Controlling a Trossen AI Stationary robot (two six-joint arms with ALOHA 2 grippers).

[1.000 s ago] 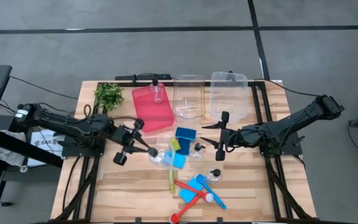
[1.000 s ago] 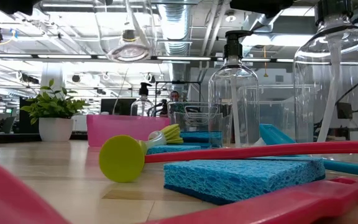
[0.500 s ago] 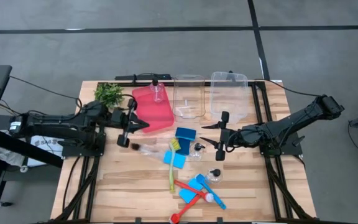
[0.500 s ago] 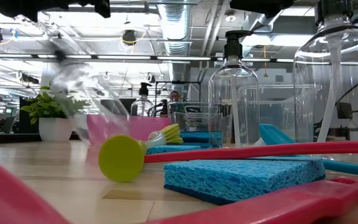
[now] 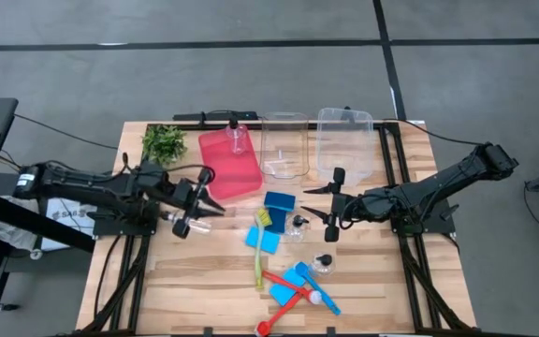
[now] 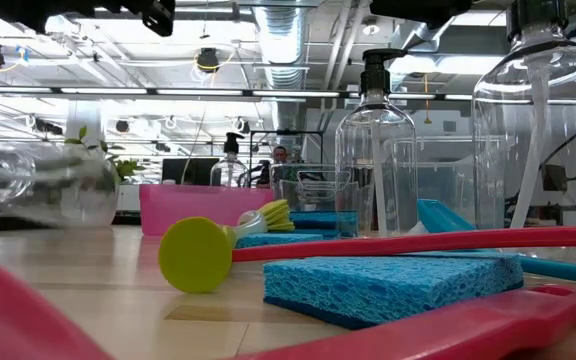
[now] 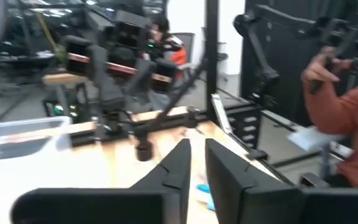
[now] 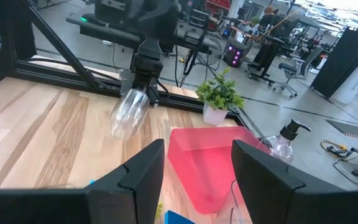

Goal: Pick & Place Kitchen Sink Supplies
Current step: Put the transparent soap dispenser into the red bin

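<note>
1. Left pincer (image 5: pixel 210 205): left of the counter's (image 5: pixel 157 281) centre, fingers aimed right, clenched on a clear bottle (image 8: pixel 128 112) at the bottle's upper end.
2. Change, bottle: one second earlier it already hung above the counter beside the yellow-green brush (image 5: pixel 258 257). That spot is now bare and the bottle hangs clear of the wood.
3. Change, left pincer: one second earlier it was raised high, left of the counter's centre. Half a second ago it had swung far, toward the red bin (image 5: pixel 227 164). It now sits back nearer and further left.
4. Bottle, axis: in the low view it hangs close to level, long axis running left to right. In the right wrist view the body slants down and away from the fingertips. Which end carries the pump cannot be told.
5. Bottle, place: in the air over the left half of the counter, nearer than the plant (image 5: pixel 164 142) and left of the red bin, touching nothing but the pincer.
6. Bottle against pincer: directly at the fingertips, body hanging just below and beyond them.
7. Right pincer (image 5: pixel 330 213): right of centre, unchanged from earlier, fingers parted and holding nothing, well apart from the bottle.
</note>
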